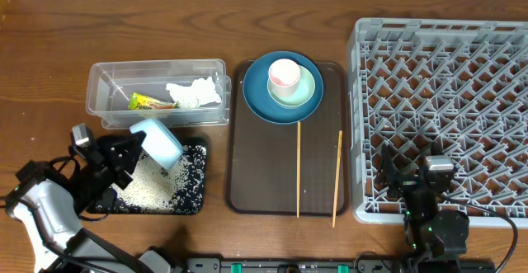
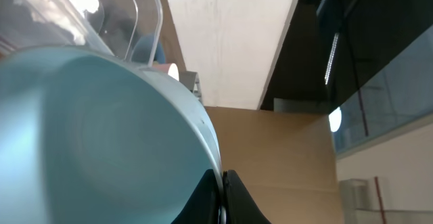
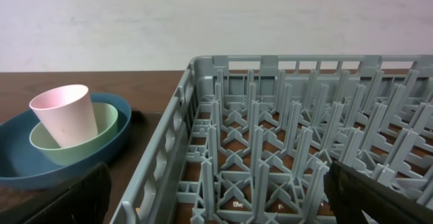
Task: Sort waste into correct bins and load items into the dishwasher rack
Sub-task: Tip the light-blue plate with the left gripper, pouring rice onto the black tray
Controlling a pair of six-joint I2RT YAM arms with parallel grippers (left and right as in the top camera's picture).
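- Brown wood of the table (image 1: 49,58) carries everything in the overhead view. The left tool (image 1: 136,151) is clamped on the pale blue-white bowl (image 1: 158,143), which is held tilted above the black tray (image 1: 200,203). White rice grains (image 1: 148,186) lie scattered in that tray.
- Just behind the tray, the clear tub (image 1: 99,82) holds the crumpled tissue (image 1: 195,93) and the snack wrapper (image 1: 150,101).
- Between the tub and the dishwasher rack (image 1: 445,83) lies the brown serving tray (image 1: 264,166). At its far end sits the dark blue plate (image 1: 257,100) with the pale green bowl (image 1: 307,91) and pink cup (image 1: 284,75) stacked on it. Nearer, two chopsticks (image 1: 299,170) lie lengthwise, apart from each other.
- In the left wrist view the blue-white bowl fills the left side and hides the table. Dark fingers (image 2: 218,198) pinch its rim at the bottom edge, and the tub's clear walls show at top left.
- In the right wrist view the right tool (image 3: 216,173) is spread wide and grips nothing, at the rack's near edge with grey pegs ahead. Left of the rack wall, the cup leans in the green bowl on the plate.
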